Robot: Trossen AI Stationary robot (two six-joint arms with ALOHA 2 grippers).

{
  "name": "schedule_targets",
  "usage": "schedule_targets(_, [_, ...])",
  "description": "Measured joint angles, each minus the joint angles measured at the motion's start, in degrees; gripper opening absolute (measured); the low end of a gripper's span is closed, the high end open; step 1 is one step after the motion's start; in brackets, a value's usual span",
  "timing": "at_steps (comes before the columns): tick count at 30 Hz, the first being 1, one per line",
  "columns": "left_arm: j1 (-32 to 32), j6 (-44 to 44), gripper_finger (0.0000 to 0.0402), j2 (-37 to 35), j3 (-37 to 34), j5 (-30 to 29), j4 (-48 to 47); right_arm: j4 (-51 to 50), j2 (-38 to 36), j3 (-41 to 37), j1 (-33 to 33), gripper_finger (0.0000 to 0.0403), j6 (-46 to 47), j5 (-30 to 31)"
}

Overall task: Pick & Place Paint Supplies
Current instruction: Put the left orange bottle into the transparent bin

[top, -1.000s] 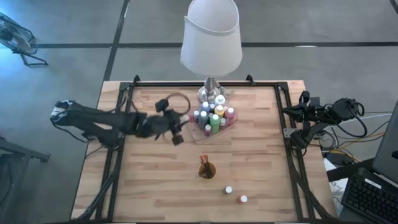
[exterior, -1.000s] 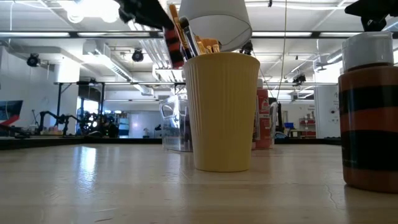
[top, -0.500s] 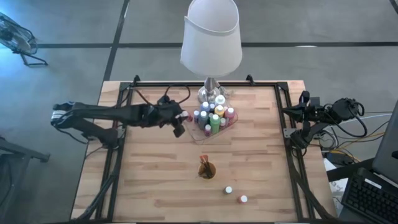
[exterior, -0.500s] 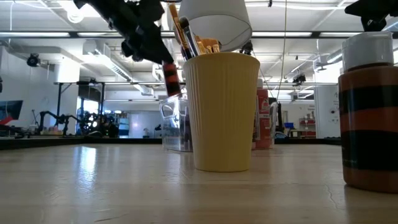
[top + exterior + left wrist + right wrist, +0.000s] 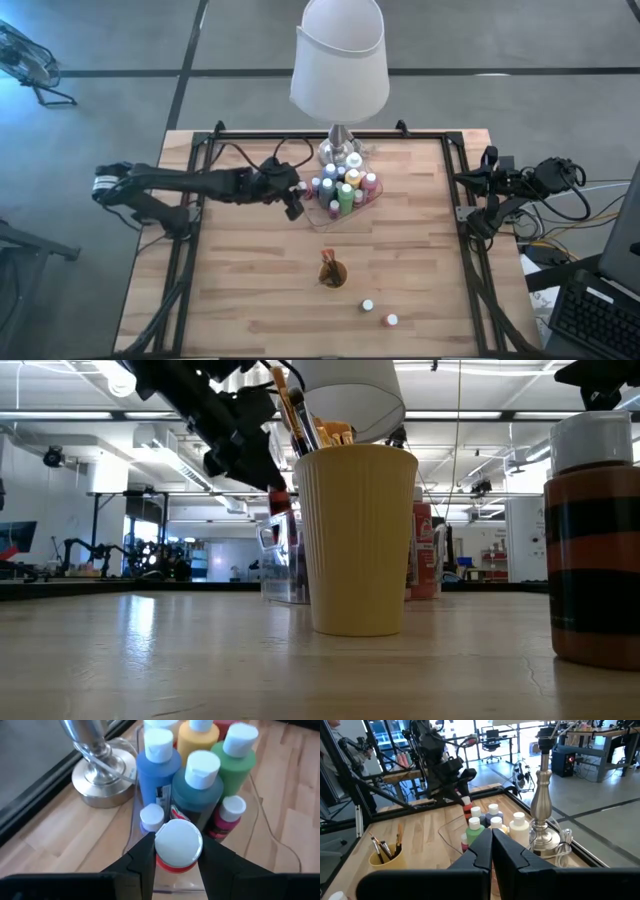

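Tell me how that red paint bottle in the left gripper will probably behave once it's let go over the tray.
The red bottle looks rigid, so the left gripper, clamped just under its white cap, probably won't crush it. Smooth and round, it might slip or roll if dropped sideways. The bottles already upright in the clear tray stand close together and may prop it up.

Lighting is even and fairly bright across the table point(image 5: 250, 290) in the high view, with soft, faint shadows. Ceiling strip lights point(image 5: 150, 372) glare at the low view's upper edge. There the yellow cup point(image 5: 358, 540) and the bottle point(image 5: 592, 550) at the right edge loom large and slightly soft. In the left wrist view the white cap point(image 5: 178, 843) is blurred, and the bottles point(image 5: 200, 785) behind are sharper. The right wrist view's background windows are washed out.
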Motion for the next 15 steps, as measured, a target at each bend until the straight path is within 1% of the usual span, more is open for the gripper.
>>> schedule_targets(15, [0.9,-1.5,0.0126,6.3,0.0,0.1,1.8,0.0,0.0,0.0,0.0,0.0008,0.0,0.0])
